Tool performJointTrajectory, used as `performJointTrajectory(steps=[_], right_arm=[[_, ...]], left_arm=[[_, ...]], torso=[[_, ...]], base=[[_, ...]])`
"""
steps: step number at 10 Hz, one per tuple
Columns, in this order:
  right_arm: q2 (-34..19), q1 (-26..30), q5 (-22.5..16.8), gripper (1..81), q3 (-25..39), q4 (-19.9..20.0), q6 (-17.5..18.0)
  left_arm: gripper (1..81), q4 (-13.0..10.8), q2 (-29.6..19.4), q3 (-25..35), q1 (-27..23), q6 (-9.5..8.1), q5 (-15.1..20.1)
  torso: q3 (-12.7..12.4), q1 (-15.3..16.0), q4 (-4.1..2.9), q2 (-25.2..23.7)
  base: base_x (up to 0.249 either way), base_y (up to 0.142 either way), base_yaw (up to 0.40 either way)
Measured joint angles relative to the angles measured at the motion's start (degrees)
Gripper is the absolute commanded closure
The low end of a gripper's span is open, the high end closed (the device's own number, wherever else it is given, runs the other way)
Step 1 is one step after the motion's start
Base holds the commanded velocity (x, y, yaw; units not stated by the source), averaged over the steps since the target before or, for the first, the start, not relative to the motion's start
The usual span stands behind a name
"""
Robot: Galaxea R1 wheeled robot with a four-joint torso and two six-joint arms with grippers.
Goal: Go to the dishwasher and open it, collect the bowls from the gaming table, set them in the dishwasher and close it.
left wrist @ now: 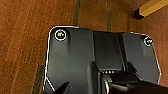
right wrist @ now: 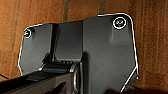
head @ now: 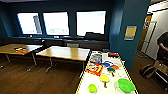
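Still short of the table: bowls sit among clutter

Ahead of the robot in the head view stands the gaming table (head: 82, 86), long, white-topped and yellow-edged, with both bowls at its near end. The wide green bowl (head: 126, 85) rests toward the right edge; the small lime bowl (head: 92, 88) sits toward the left edge, and a yellow paddle (head: 104, 79) lies between them, its handle pointing toward the robot. Further along lie a red game box (head: 94, 68), a blue one (head: 96, 58) and more paddles (head: 111, 68).

Both wrist cameras look down on brown wooden floor (left wrist: 22, 37) past the robot's own dark plates; whether either set of jaws is open or closed cannot be told. Judged from that, both bowls are well apart from either set of jaws, with nothing held.

Risks, as a judgement: the wide bowl is near the table's right edge, so a sideways nudge while grasping could push it off. The paddle between the bowls could be caught and dragged along. The lime bowl is small and light-looking, likely to skid under a one-sided touch. A person (head: 163, 45) and a bag (head: 148, 70) stand to the right, narrowing room for turning the base there.
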State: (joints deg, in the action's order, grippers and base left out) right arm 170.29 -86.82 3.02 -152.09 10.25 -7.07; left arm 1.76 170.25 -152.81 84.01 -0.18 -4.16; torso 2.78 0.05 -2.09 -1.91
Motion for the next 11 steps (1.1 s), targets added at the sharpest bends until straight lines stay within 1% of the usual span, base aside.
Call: performJointTrajectory(steps=[5, 7, 8, 11], right_arm=[[-10.09, 0.02, 0.37, 1.0, 15.48, 0.07, 0.05], [-14.20, 0.17, 0.39, 1.0, 22.93, 0.09, 0.07], [-16.87, 0.46, 0.44, 1.0, 26.56, 0.11, 0.21], [-27.08, 1.16, 1.52, 1.0, 37.53, 0.40, 0.55]], left_arm=[[1.0, 0.22, -9.12, 14.28, 0.00, -0.02, -0.39], [1.0, 0.44, -13.17, 19.02, 0.01, -0.02, -0.79], [1.0, 0.55, -14.85, 21.03, 0.01, -0.04, -0.91], [1.0, 0.61, -19.31, 28.75, 0.00, -0.04, -1.13]], torso=[[0.00, -0.02, 0.00, 0.00], [0.00, -0.02, 0.00, 0.00], [0.00, -0.02, 0.00, 0.00], [0.00, 0.00, 0.00, 0.00]], base=[[0.000, 0.000, 0.000], [0.000, 0.000, 0.000], [0.000, 0.000, 0.000], [0.000, 0.000, 0.000]])
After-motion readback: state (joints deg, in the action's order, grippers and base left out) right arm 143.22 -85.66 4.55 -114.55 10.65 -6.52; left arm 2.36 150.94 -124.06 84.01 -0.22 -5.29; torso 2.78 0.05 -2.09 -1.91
